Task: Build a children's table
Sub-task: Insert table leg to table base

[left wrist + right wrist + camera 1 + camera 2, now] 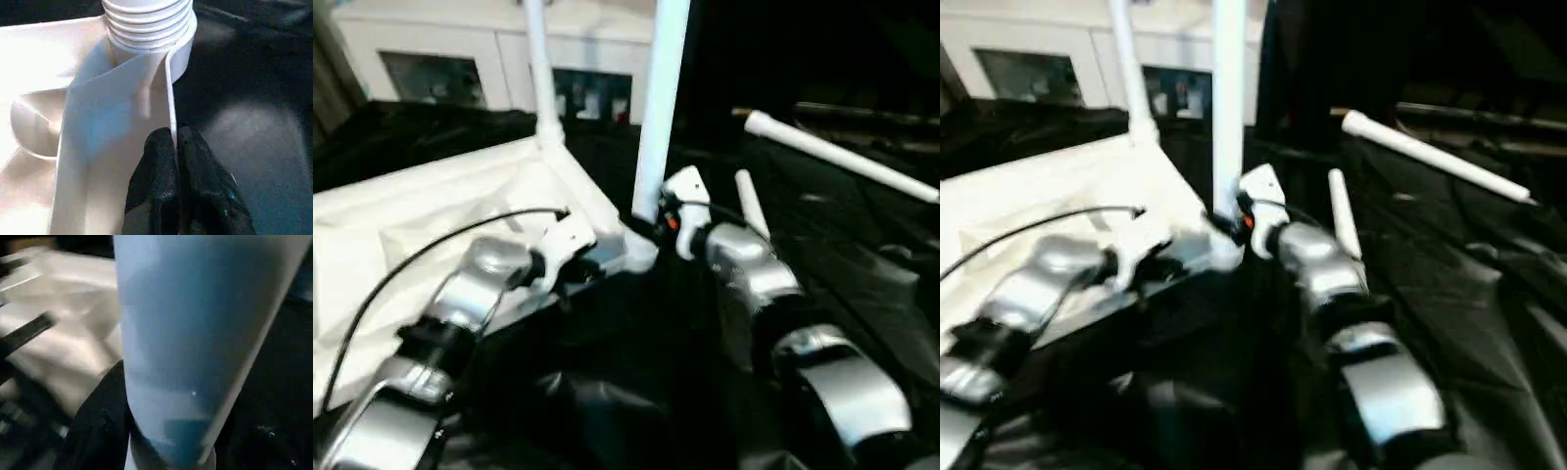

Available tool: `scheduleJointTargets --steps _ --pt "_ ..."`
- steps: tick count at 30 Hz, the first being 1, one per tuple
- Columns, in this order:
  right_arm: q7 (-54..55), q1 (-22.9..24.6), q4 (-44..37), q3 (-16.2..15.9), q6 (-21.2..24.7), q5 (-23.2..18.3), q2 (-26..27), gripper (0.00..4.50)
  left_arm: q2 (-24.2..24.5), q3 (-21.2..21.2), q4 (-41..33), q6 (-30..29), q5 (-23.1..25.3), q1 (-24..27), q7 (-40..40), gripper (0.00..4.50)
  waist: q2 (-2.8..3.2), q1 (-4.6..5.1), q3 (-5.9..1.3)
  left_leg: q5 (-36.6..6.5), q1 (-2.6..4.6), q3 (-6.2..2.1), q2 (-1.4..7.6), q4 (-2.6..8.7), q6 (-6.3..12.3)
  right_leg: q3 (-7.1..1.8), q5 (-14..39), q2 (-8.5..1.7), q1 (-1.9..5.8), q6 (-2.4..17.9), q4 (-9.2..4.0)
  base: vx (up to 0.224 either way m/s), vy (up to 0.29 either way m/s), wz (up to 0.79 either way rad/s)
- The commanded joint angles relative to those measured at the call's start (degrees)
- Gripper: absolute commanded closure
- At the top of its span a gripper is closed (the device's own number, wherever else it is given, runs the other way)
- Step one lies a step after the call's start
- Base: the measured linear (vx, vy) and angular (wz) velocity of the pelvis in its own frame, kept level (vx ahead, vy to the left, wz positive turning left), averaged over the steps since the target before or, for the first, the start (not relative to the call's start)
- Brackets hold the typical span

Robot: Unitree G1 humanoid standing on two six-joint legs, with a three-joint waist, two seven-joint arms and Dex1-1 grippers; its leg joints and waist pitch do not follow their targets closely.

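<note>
The white tabletop (431, 215) lies underside up on black cloth. Two white legs stand upright in its corner sockets, one at the far corner (540, 69) and one at the near corner (661, 98). My left gripper (175, 134) is shut on the tabletop's thin rim wall just beside the near socket (146, 29), whose threaded collar shows in the left wrist view. My right gripper (656, 217) is closed around the near leg (195, 333) low down, just above the socket, and a black finger (102, 421) lies against the tube.
Two loose white legs lie on the black cloth to the right, a long one (842, 157) at the back and a shorter-looking one (751, 206) by my right forearm. A white glass-door cabinet (440, 49) stands behind the tabletop.
</note>
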State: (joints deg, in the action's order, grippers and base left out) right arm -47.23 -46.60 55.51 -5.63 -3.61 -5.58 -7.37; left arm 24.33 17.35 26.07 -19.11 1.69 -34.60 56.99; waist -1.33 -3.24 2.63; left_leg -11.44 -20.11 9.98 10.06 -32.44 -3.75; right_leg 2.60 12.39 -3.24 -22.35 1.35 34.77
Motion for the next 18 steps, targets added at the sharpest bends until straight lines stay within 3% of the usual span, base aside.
scheduleJointTargets --steps 1,8,18 --pt "-2.8 4.71 4.85 -3.76 4.92 4.91 -3.29 2.63 -0.39 2.08 -5.86 3.51 -3.2 -0.43 7.91 4.5 0.88 -0.29 -2.84 -5.82 0.04 -0.75 3.63 3.38 5.01 -2.84 -6.06 -5.24 2.95 17.48 -2.8 0.0 0.0 0.0" --pt "-17.33 7.98 -0.36 -5.06 5.14 2.34 -8.67 2.63 2.91 1.56 -9.05 4.59 -4.48 1.71 10.86 4.5 0.93 -2.13 -2.86 -7.49 0.43 -0.64 3.98 3.39 4.06 -2.74 -1.14 -5.36 2.82 16.7 -2.99 0.0 0.0 0.0" --pt "-25.0 10.29 -2.63 -7.54 6.83 3.07 -11.14 2.63 4.74 2.11 -12.93 4.21 -6.23 3.71 14.96 4.5 0.85 -2.62 -2.99 -7.03 0.44 -0.73 3.8 3.32 3.39 -2.63 -0.54 -5.25 2.76 16.4 -2.89 0.0 0.0 0.0"
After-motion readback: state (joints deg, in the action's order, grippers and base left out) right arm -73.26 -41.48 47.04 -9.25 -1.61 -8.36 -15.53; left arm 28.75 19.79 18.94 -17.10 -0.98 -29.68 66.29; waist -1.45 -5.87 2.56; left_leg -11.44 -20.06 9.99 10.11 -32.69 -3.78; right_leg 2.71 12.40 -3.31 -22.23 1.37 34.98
